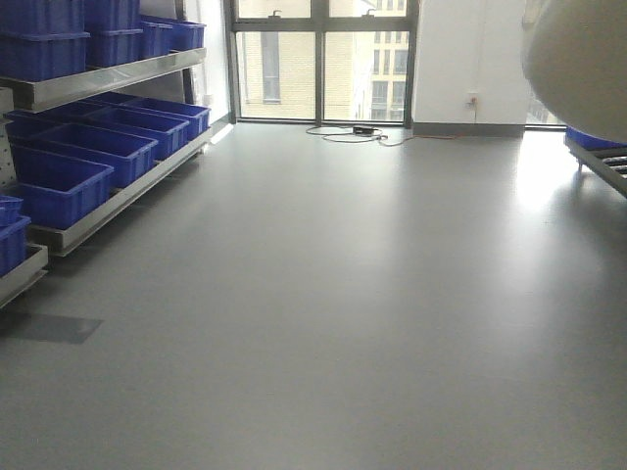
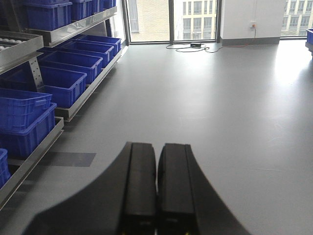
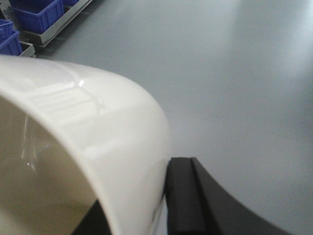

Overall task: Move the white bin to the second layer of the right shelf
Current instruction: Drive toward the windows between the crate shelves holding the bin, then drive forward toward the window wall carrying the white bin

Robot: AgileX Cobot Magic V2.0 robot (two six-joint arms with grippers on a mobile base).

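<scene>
The right fingers [image 3: 182, 196] clamp the rim of the white bin [image 3: 98, 117] above the grey floor [image 3: 234, 73]. The left fingers [image 2: 142, 186] are pressed together, empty, with blue crates [image 2: 63, 83] to their left.

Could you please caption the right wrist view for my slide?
Right fingers clamp the white bin by its rim over grey floor; blue crates behind.

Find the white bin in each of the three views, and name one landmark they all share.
Exterior front-facing view: the white bin is a blurred pale shape in the top right corner.
Left wrist view: not in it.
Right wrist view: its glossy rim and wall fill the lower left, very close to the camera.
Shared landmark: the blue crates on the left side of every view.
</scene>
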